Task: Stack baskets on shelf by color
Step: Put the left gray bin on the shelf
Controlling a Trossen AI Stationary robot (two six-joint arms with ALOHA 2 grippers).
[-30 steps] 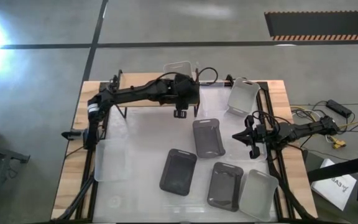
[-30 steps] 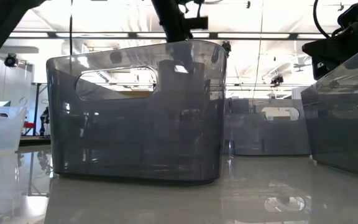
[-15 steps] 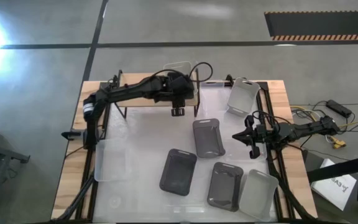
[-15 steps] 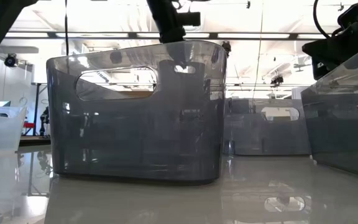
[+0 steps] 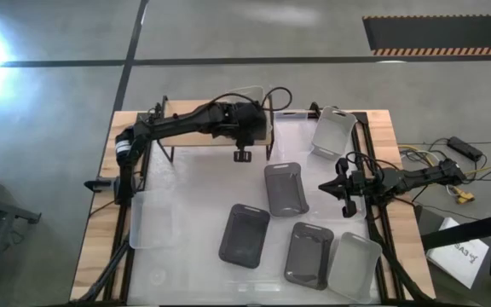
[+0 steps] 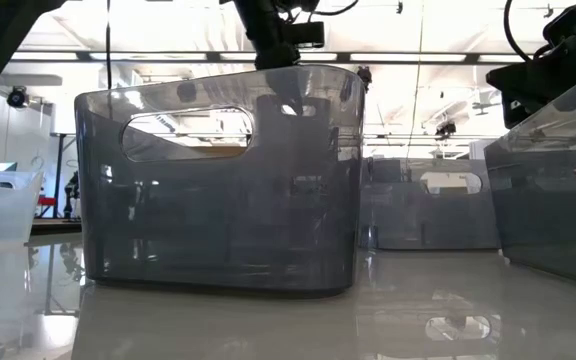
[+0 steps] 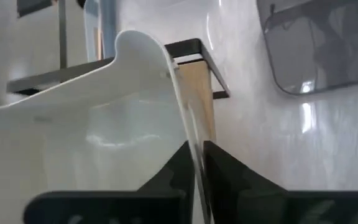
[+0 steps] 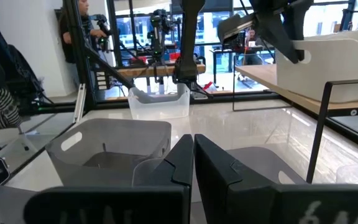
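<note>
The clear basket (image 7: 104, 124) sat on the shelf (image 5: 203, 136) at the far edge of the surface (image 5: 186, 222), its near wall pinched between the fingers of the left gripper (image 7: 197, 155), which came in over its rim from the side. Which way its long axis ran could not be told. The right gripper (image 5: 345, 189), pressed together and empty, hung by the surface's right rail, near a grey basket (image 5: 285, 188) lying lengthwise front to back.

likely a lab or workshop — concrete floor (image 5: 228, 34), hazard-striped mat (image 5: 437, 34), ceiling strip lights (image 6: 168, 55).
</note>
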